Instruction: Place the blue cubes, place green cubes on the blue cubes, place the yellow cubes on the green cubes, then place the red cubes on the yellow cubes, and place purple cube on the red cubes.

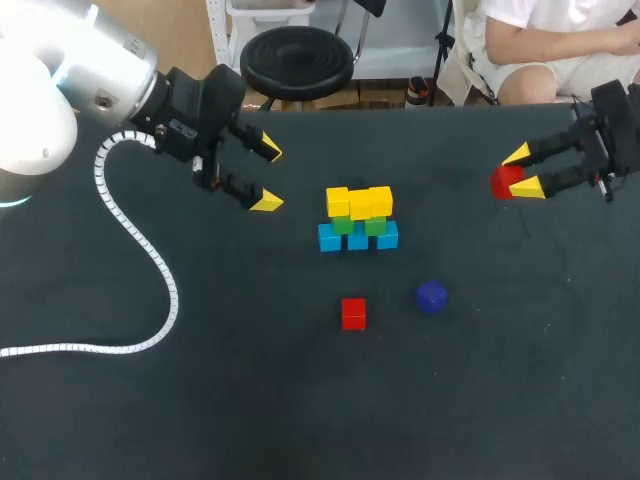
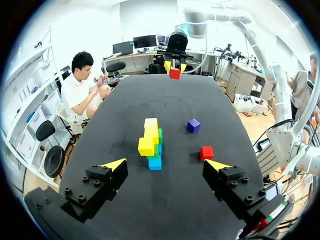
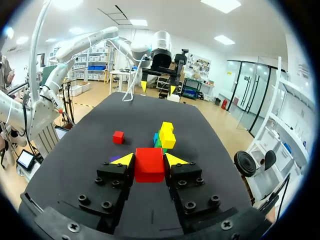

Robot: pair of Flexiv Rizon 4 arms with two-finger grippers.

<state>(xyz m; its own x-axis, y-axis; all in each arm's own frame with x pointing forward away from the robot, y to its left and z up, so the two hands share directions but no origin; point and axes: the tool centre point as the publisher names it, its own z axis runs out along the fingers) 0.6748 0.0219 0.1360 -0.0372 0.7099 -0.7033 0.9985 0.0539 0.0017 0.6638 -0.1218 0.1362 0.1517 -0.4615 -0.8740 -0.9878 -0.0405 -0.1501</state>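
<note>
Firmly held: red cube

The plain red cube is clamped between the right gripper's fingers by the table's right edge. The left gripper is spread wide, empty. A blue-green-yellow stack is set mid-table.

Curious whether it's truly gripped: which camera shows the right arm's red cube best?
Right wrist view: the red cube sits large between the right gripper's fingers, both touching. The head view half hides it behind yellow tips; the left wrist view shows it tiny.
</note>
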